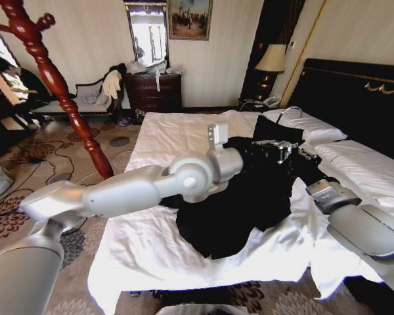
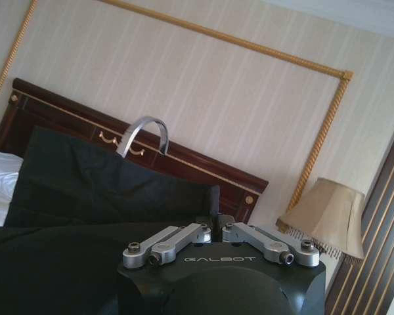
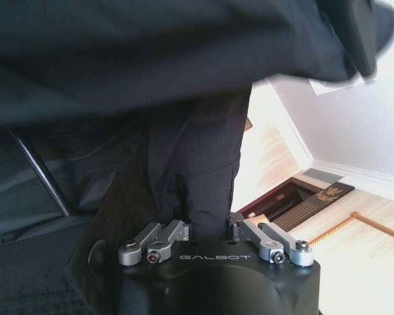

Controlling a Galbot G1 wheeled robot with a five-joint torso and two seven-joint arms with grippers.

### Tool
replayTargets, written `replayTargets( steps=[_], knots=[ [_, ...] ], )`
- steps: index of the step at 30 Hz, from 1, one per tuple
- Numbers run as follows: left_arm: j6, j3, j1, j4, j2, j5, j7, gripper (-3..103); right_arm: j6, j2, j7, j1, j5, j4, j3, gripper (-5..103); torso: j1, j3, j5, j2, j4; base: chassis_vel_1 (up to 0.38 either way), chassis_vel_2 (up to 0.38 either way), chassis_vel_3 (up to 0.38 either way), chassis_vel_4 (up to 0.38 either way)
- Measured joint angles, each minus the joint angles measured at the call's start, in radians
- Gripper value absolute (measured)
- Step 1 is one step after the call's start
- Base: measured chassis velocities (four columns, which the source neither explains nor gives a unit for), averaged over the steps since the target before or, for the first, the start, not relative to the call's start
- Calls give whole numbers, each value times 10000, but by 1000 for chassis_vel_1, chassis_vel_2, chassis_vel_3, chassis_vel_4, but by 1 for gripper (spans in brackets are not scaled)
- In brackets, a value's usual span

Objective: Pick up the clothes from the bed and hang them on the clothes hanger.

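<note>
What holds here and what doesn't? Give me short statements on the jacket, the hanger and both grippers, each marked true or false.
1. The clothes lie on the bed. True.
2. The right gripper is open and empty. False: it is shut on the black fabric.
3. The silver hook of the clothes hanger stands up above the black fabric. True.
4. The left gripper is parked at the robot's side. False: it reaches out over the clothes.

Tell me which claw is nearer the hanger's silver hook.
Left. The left claw sits on the black jacket just below the silver hook; the right claw grips jacket fabric slightly farther off.
</note>
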Motion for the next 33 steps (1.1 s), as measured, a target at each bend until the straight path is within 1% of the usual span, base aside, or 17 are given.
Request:
replayTargets(
  steps=[3,7,11,12,13,14,15,16,19,21,22,23,25,29,31,33],
  knots=[
    [37,139,-28,81,-151,49,0,2,76,36,-32,-22,-100,-18,0,23,1,1,0,-1,1,0,0,0,0],
    [65,305,-28,7,-193,71,0,2,183,71,-52,-61,-189,-45,12,23,0,1,-1,-1,5,0,0,0,0],
    [104,425,58,-45,-89,166,4,2,227,109,-60,-66,-211,-39,11,23,0,0,0,-1,0,0,0,0,0],
    [115,427,117,-68,-12,186,4,0,245,124,-63,-68,-213,-35,5,23,0,0,-1,0,2,0,0,0,0],
    [142,411,205,-123,94,183,23,5,277,141,-64,-81,-216,-35,1,23,1,0,-2,-1,4,0,0,0,0],
    [158,368,290,-187,177,181,81,5,313,157,-67,-97,-218,-35,-2,23,1,1,-3,-1,6,0,0,0,0],
    [160,320,373,-264,265,202,159,11,356,178,-67,-110,-226,-34,-5,23,1,0,-4,0,5,0,0,0,0],
    [160,320,373,-264,265,202,159,11,356,178,-67,-110,-226,-34,-5,23,1,0,-4,0,5,0,0,0,0],
    [160,220,584,-547,536,291,270,26,485,254,-77,-130,-262,-4,-42,23,0,0,-3,0,2,0,0,0,0],
    [157,208,623,-606,602,334,270,26,506,276,-84,-136,-271,15,-50,23,0,0,-3,0,3,0,0,0,0],
    [150,198,653,-664,671,398,269,32,536,307,-93,-149,-275,46,-58,23,0,0,-4,0,3,0,0,0,0],
    [77,189,681,-743,765,534,272,43,574,355,-116,-183,-275,105,-73,23,0,0,-4,0,3,0,0,0,0],
    [44,163,696,-818,843,568,329,43,606,394,-125,-228,-255,146,-98,23,0,0,-4,0,2,0,0,0,0],
    [-6,133,691,-1102,1008,679,343,64,702,538,-124,-290,-212,136,-185,23,0,0,-4,0,3,0,0,0,0],
    [-7,133,687,-1182,1047,691,317,64,705,552,-119,-292,-212,126,-187,23,0,0,-3,0,2,0,0,0,0],
    [-10,125,678,-1375,1153,700,276,76,709,555,-107,-292,-212,124,-186,23,0,0,-3,0,2,0,0,0,0]
  ],
)
